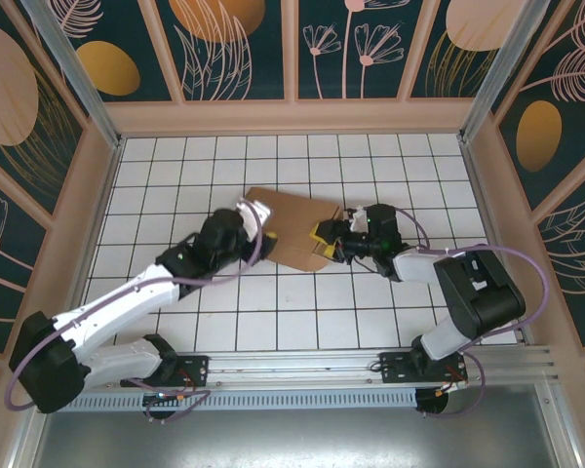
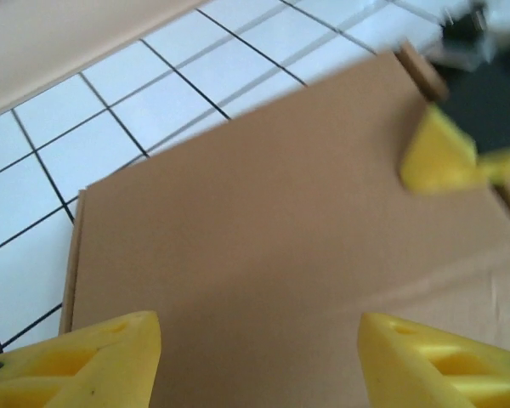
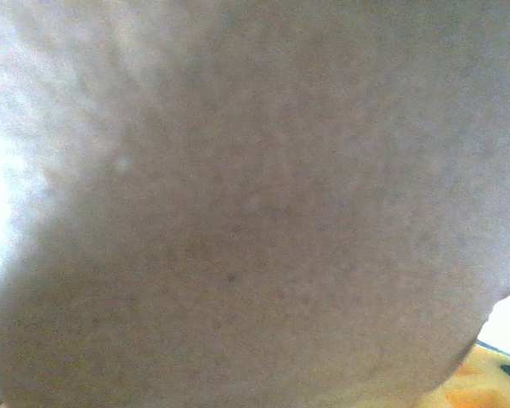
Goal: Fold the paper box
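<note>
The paper box [image 1: 291, 226] is a brown cardboard sheet lying on the white tiled floor between my two arms. In the left wrist view its plain panel [image 2: 272, 229] spreads out ahead, with one edge lying along the tiles on the left. My left gripper [image 2: 259, 327] is open, its yellow fingertips [image 2: 110, 340] wide apart above the panel at the box's left side [image 1: 261, 239]. My right gripper [image 1: 322, 244] is at the box's right edge, one yellow finger [image 2: 438, 153] resting against the cardboard. Blurred cardboard [image 3: 255, 204] presses up close to the right wrist camera and hides those jaws.
The white tiled floor [image 1: 224, 312] surrounds the box, with free tiles in front and behind. Wooden walls [image 1: 292, 117] with dark floral panels enclose the floor at the back and sides. A metal rail [image 1: 302, 366] runs along the near edge by the arm bases.
</note>
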You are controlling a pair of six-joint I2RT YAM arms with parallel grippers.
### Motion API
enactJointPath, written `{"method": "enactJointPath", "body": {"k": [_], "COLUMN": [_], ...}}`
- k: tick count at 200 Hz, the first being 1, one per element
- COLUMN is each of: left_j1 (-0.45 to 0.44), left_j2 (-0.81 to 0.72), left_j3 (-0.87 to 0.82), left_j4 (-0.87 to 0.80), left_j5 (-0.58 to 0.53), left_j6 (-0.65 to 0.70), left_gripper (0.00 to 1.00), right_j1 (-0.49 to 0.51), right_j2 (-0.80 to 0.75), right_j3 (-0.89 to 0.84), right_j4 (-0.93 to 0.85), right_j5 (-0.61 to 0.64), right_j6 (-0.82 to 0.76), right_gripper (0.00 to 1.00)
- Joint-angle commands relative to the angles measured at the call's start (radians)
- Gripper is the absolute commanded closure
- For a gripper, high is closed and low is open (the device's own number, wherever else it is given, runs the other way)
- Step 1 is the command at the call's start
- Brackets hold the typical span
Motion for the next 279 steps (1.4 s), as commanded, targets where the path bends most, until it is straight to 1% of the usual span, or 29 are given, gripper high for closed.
{"method": "enactJointPath", "body": {"k": [1, 16, 46, 74, 104, 121, 140, 204, 251, 279], "left_j1": [-0.012, -0.021, -0.040, -0.056, -0.067, -0.067, -0.067, -0.067, -0.067, -0.067], "left_j2": [0.005, 0.033, 0.094, 0.087, 0.018, -0.012, -0.016, -0.028, -0.018, 0.018], "left_j3": [-0.043, -0.036, -0.029, -0.036, -0.045, -0.057, -0.060, -0.019, -0.003, -0.007], "left_j4": [0.137, 0.150, 0.174, 0.169, 0.158, 0.136, 0.115, 0.014, -0.019, 0.030], "left_j5": [-0.094, -0.067, -0.088, -0.062, -0.010, 0.008, 0.005, 0.080, 0.068, 0.044], "left_j6": [0.313, 0.362, 0.477, 0.529, 0.534, 0.570, 0.596, 0.609, 0.622, 0.623], "left_gripper": [0.36, 0.36, 0.38, 0.40, 0.39, 0.38, 0.38, 0.38, 0.38, 0.37], "right_j1": [-0.002, -0.002, -0.004, -0.020, -0.060, -0.070, -0.071, -0.110, -0.126, -0.122], "right_j2": [-0.060, -0.083, -0.130, -0.163, -0.189, -0.193, -0.193, -0.190, -0.190, -0.191], "right_j3": [0.056, 0.060, 0.053, 0.048, 0.038, 0.036, 0.039, 0.040, 0.034, 0.025], "right_j4": [-0.062, -0.063, -0.048, -0.040, -0.054, -0.055, -0.050, -0.052, -0.047, -0.014], "right_j5": [-0.128, -0.156, -0.194, -0.218, -0.231, -0.238, -0.242, -0.259, -0.262, -0.263], "right_j6": [-0.046, -0.033, 0.001, 0.021, 0.018, 0.019, 0.020, 0.012, 0.012, 0.038], "right_gripper": [0.74, 0.74, 0.74, 0.74, 0.74, 0.74, 0.74, 0.75, 0.75, 0.75]}}
